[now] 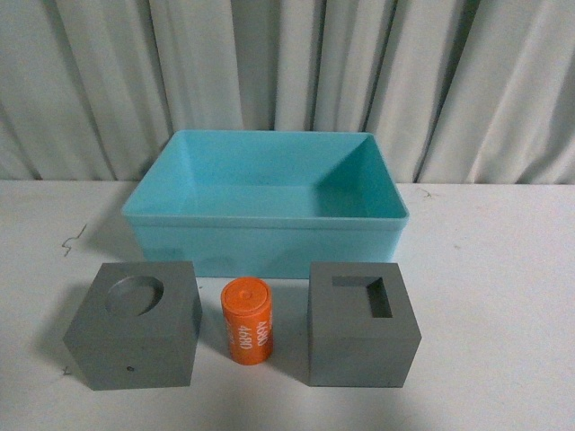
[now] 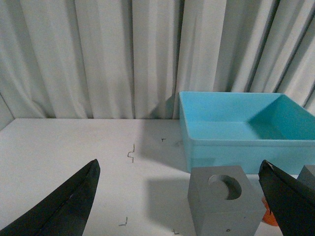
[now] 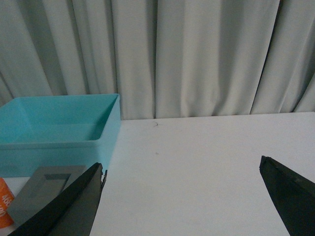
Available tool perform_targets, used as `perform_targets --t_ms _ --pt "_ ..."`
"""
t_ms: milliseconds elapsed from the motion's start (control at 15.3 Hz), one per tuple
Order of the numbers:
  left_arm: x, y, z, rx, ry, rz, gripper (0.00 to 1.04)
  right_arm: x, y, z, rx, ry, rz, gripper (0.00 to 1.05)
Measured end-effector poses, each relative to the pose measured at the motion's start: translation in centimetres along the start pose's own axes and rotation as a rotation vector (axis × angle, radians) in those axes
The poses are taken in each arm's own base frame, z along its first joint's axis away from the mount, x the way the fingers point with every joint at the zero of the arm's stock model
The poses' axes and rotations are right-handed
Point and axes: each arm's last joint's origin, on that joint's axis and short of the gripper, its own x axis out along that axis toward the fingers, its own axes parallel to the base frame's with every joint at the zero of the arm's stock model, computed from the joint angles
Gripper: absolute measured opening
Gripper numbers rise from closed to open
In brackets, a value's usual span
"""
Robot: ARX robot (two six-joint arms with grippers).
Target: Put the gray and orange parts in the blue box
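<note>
Sitting before blue box [image 1: 269,242]: round-recess cube [image 1: 135,328], orange cylinder [image 1: 247,321], rectangular-hole cube [image 1: 362,328].
Left end effector [image 2: 178,163]: was open.
Right end effector [image 3: 181,162]: was open.

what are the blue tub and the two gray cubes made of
Blue tub: likely moulded plastic, smooth with a soft sheen on its thin rimmed walls. Cube with round recess and cube with rectangular hole: matte gray, no glare; possibly plastic or printed resin, cannot tell.

Orange cylinder [image 1: 246,321] before blue box [image 1: 269,249]
</note>
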Motion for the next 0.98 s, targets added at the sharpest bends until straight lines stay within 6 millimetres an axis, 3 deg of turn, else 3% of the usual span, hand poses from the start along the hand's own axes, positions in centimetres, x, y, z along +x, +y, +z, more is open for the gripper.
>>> perform_targets --t_ms 131,196,261,392,523,588,719,980 --pt "0.0 0.0 0.0 0.0 0.0 0.0 0.98 0.0 0.0 0.0 0.0 0.0 0.0 0.98" --pt "0.0 0.0 0.0 0.0 0.0 0.0 0.98 -0.1 0.0 -0.2 0.034 0.162 -0.06 0.98" --pt "0.0 0.0 0.0 0.0 0.001 0.0 0.98 1.1 -0.1 0.3 0.087 0.337 -0.176 0.98" --pt "0.0 0.0 0.0 0.0 0.0 0.001 0.98 5.6 -0.8 3.7 0.155 0.295 -0.217 0.98" --pt "0.0 0.0 0.0 0.0 0.0 0.0 0.98 10.5 0.8 5.1 0.122 0.277 -0.062 0.98" --pt "0.0 0.0 0.0 0.0 0.0 0.0 0.98 12.8 2.2 3.8 0.083 0.329 0.003 0.98" --pt "0.0 0.0 0.0 0.0 0.0 0.0 0.98 18.2 8.2 -2.3 0.021 0.549 0.148 0.98" --pt "0.0 0.0 0.0 0.0 0.0 0.0 0.98 19.2 10.4 -4.6 0.035 0.64 0.18 0.98"
